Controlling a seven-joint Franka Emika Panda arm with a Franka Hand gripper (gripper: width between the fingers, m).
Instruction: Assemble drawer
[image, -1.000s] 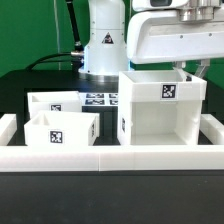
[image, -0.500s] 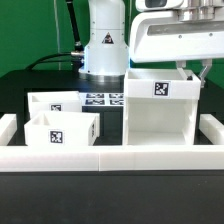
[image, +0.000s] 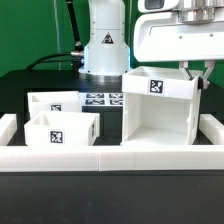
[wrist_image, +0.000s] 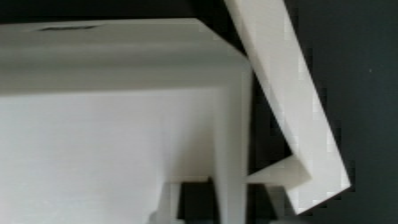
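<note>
The drawer's tall box shell (image: 160, 115) stands at the exterior view's right, tipped so its open face looks toward the camera, a tag on its upper panel. My gripper (image: 192, 72) is above its right wall and shut on that wall. In the wrist view the wall (wrist_image: 228, 120) runs between my fingers (wrist_image: 192, 205), with the gripper (wrist_image: 228, 205) closed on it. Two smaller open-top trays, one in front (image: 60, 130) and one behind (image: 55, 102), stand at the exterior view's left, each tagged.
Low white border blocks (image: 110, 157) frame the front and both sides of the work area. The marker board (image: 100, 99) lies flat behind the trays. The arm's white base (image: 103, 45) stands at the back.
The box shell has turned a little in my grip: its open side still faces the camera, and its tagged panel is still at the top. The trays have not moved.
</note>
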